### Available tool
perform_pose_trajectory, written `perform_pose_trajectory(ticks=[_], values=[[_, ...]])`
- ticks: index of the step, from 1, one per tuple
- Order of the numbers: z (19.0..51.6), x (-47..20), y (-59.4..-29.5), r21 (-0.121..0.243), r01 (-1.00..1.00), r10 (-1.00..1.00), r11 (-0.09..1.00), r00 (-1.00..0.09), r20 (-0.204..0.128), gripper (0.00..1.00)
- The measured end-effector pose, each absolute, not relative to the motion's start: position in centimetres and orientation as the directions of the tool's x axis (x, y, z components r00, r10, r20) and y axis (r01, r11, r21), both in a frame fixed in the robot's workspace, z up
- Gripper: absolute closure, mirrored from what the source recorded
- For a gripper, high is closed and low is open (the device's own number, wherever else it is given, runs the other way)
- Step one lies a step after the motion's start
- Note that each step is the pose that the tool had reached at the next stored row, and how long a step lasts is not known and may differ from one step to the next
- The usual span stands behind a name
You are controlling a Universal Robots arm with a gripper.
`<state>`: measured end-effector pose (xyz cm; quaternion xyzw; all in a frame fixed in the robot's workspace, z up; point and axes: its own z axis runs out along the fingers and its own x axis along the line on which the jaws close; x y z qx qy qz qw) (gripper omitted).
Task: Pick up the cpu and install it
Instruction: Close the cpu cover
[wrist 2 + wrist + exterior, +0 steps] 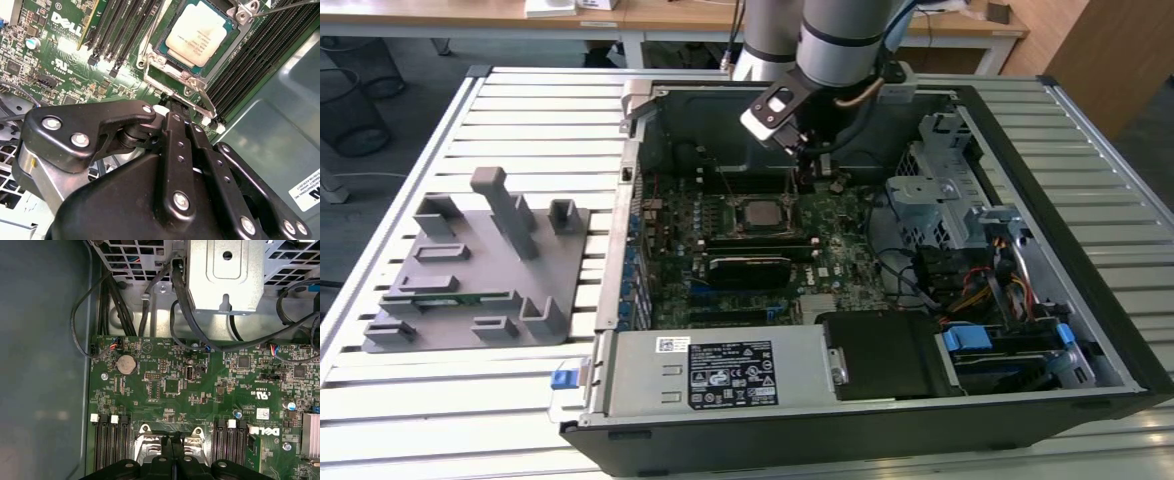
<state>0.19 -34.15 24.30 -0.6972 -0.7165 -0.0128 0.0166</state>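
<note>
1. A computer case [854, 432] lies open on a slatted metal table [520, 110], with the green motherboard [834, 255] facing up.
2. The cpu [758, 212] sits flat in the metal socket frame [172, 86] near the middle of the board. Its dull silver top [200, 32] is uncovered, and rows of black memory slots [120, 30] flank it.
3. The arm reaches down into the case. The gripper [825, 175] hangs low over the board, just beside the socket on the exterior view's right.
4. In both wrist views the fingers [170, 447] are pressed together with nothing visible between them. Their tips [172, 102] are at the frame's edge, clear of the cpu.
5. A gray holder [480, 265] rests on the table to the exterior view's left of the case, and a green memory stick [454, 298] lies in it.
</note>
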Motion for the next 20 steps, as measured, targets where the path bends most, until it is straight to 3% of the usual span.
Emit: perform_pose_trajectory(ticks=[20], values=[[24.1, -1.7, -34.2, -0.005, 1.000, 0.999, 0.027, -0.027, 0.042, 0.89]])
